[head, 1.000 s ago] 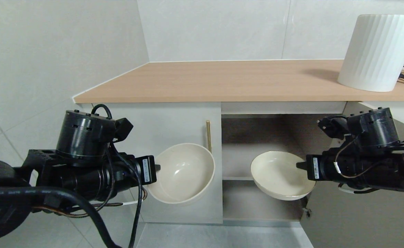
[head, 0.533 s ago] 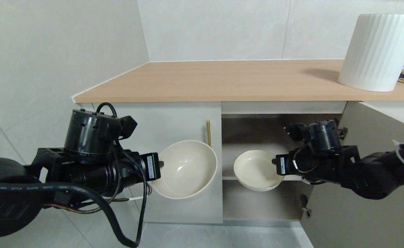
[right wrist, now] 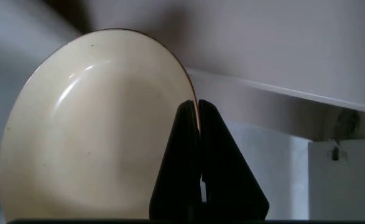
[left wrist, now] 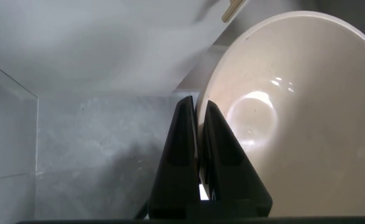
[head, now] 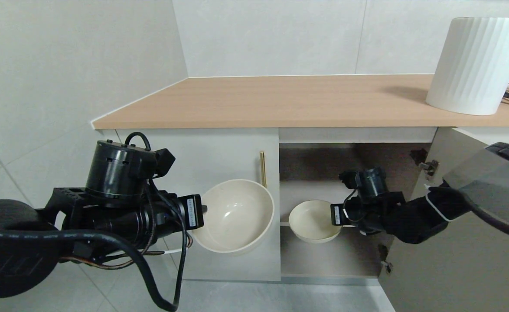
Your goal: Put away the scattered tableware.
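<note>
Bowls are in both grippers. The left gripper (head: 203, 210) has its jaws clamped on the rim of the big bowl (head: 233, 216), which hangs tilted in the air before the closed door (head: 211, 156), just beside its brass handle (head: 262, 168). The right gripper (head: 333, 214) reaches into the open cupboard with its jaws pinched on the rim of the small bowl (head: 313, 220). That bowl is at the front edge of the shelf (head: 306, 190); whether it rests on the shelf cannot be told. The open door (head: 445, 260) swings out at the right, with its hinge (head: 428, 165) showing. Above, a wooden counter (head: 280, 102) fits into a corner of pale tiled wall (head: 272, 34). A white ribbed tub (head: 473, 65) stands at its right end. The floor (head: 280, 297) is grey.
</note>
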